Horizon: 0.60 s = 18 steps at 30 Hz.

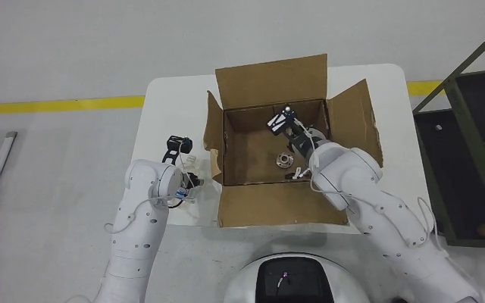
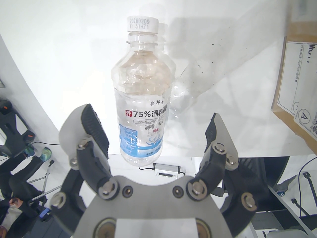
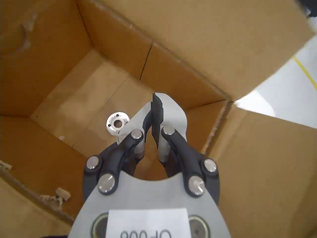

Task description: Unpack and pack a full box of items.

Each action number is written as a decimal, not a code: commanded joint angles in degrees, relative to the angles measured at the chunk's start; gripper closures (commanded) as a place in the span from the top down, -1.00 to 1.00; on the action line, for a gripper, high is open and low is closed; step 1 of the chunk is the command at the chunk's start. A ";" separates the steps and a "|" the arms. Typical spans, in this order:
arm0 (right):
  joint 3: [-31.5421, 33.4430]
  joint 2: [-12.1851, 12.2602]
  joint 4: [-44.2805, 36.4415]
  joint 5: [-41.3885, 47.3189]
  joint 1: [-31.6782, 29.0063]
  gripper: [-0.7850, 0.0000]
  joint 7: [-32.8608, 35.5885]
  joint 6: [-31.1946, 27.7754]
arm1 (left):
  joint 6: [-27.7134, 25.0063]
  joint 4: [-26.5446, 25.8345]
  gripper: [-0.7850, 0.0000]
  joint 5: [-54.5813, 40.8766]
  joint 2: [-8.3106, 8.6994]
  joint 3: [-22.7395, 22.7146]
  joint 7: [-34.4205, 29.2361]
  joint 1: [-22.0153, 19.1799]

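Left gripper (image 2: 152, 121) hangs spread wide around a clear bottle (image 2: 142, 87) on the white table (image 2: 74, 38), its fingers clear of it. Beside them the open cardboard box (image 1: 273, 144) has its label cut off. Inside, the right gripper (image 3: 154, 105), pressed together and empty, hides part of a metal flange (image 3: 116, 122) on the box floor.

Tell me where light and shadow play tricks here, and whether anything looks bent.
Left wrist view: the table glares almost blank white, its edge bows, and the bottle throws a pale shadow with light shimmer beside it. Right wrist view: the box floor is lit, its walls dimmer, and the metal ring gleams. Top view: light is even, the box inside darker than its flaps.
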 commanded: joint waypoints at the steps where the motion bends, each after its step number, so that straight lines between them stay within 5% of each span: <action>1: 0.10 0.02 -0.18 0.02 -0.04 -1.00 -0.06 -0.01 | 0.00 0.00 1.00 0.00 0.00 0.00 0.00 0.00; 12: -0.27 0.04 0.64 0.39 -0.53 -1.00 -0.78 -1.93 | 0.00 0.00 1.00 0.00 0.00 0.00 0.00 0.00; 18: -5.08 -1.77 10.94 3.36 3.90 -0.90 1.10 -0.53 | 0.00 0.00 1.00 0.00 0.00 0.00 0.00 0.00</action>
